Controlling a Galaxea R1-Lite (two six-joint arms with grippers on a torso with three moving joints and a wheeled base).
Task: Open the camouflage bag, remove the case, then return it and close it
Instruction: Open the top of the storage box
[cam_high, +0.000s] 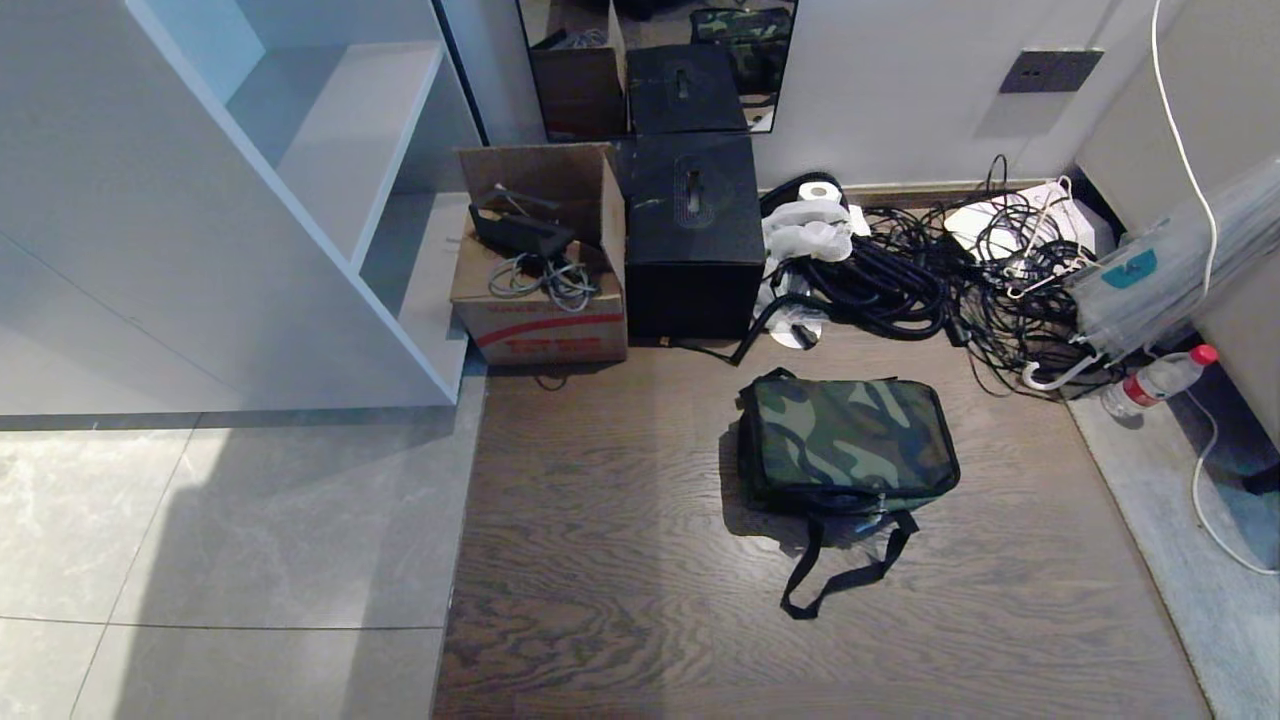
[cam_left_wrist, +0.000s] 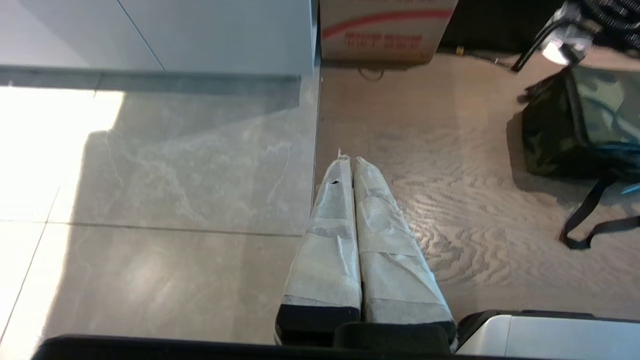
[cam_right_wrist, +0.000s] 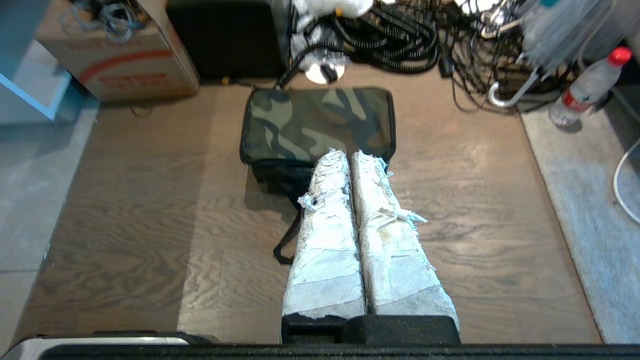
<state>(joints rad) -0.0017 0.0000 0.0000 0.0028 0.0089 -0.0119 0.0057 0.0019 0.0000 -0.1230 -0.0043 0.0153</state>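
Note:
The camouflage bag (cam_high: 848, 440) lies closed on the wooden floor, its black strap (cam_high: 840, 565) trailing toward me. It also shows in the right wrist view, bag (cam_right_wrist: 310, 122), and at the edge of the left wrist view, bag (cam_left_wrist: 580, 127). The case is hidden. My right gripper (cam_right_wrist: 349, 154) hangs shut and empty above the floor just in front of the bag, its tape-wrapped fingers pressed together. My left gripper (cam_left_wrist: 349, 160) is shut and empty too, over the seam between tile and wood, well left of the bag. Neither arm appears in the head view.
A plain black cube box (cam_high: 692, 235) and a cardboard box (cam_high: 540, 270) of cables stand against the wall behind the bag. Tangled black cables (cam_high: 940, 270), a folded umbrella (cam_high: 1160, 270) and a water bottle (cam_high: 1160, 380) lie at the right. White shelving (cam_high: 300, 200) fills the left.

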